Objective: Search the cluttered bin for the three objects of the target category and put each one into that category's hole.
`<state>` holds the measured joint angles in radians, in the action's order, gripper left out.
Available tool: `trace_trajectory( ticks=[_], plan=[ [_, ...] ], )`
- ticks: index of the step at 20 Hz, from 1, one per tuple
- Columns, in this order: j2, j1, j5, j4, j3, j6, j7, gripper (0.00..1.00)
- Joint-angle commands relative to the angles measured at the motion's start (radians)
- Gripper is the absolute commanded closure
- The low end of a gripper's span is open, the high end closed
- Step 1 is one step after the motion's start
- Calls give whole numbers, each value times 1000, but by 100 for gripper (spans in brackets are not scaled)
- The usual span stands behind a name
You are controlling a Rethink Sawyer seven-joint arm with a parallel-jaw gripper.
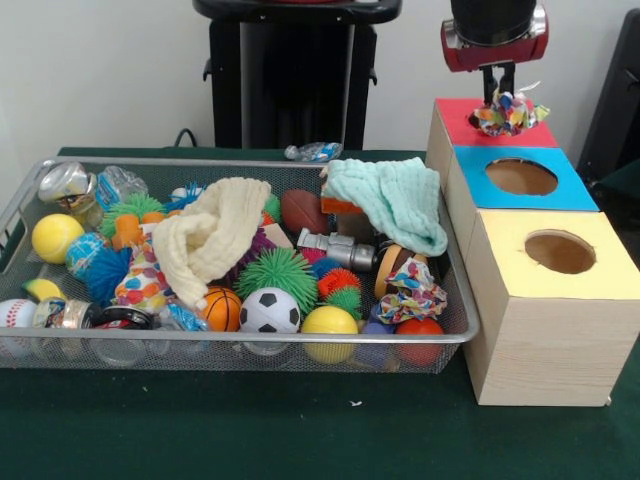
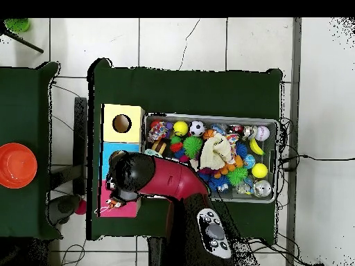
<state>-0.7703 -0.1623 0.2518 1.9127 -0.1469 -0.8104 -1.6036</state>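
- My hand [image 1: 499, 88] hangs straight above the red box [image 1: 455, 118], its two dark fingers [image 1: 507, 78] closed on the top of a patterned scrunchie [image 1: 509, 112].
- The scrunchie sits at the red box's hole, bunched over the opening and not yet through it, as far as I can judge.
- If I let go while the fabric is spread wider than the hole, it may perch on the rim or slide onto the blue box [image 1: 522, 178] beside the red box.
- Loose frills could catch on my fingers and ride back up with me.
- Another patterned scrunchie [image 1: 412, 292] lies in the wire bin [image 1: 250, 342], at the end nearest the red box, beside a teal cloth [image 1: 400, 200]; grabbing there, I may snag that cloth.
- From overhead, my arm hides the red box, so alignment is hard to check.
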Motion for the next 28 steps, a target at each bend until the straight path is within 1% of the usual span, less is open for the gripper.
trace_trajectory(
  ticks=[1, 5, 6, 10, 12, 15, 18, 19, 23, 26, 28],
  plan=[
    [-1, -34, 4, 83, -81, -37, -36, 100],
    [-13, -41, 15, 109, -88, -27, -46, 100],
    [-17, -40, 10, 108, -85, -39, -49, 100],
    [-31, -39, 36, 116, -93, -67, -77, 100],
    [-23, -39, 34, 120, -93, -50, -79, 100],
    [-3, -27, 3, 100, -72, -44, -95, 100],
    [-25, -20, 11, 96, -70, -88, -114, 100],
    [-36, -21, 23, 106, -73, -99, -119, 100],
    [-51, -22, 50, 106, -78, -121, -137, 100],
    [-56, -19, 48, 102, -70, -130, -145, 100],
    [-56, -14, 36, 98, -61, -118, -146, 100]
  ],
)
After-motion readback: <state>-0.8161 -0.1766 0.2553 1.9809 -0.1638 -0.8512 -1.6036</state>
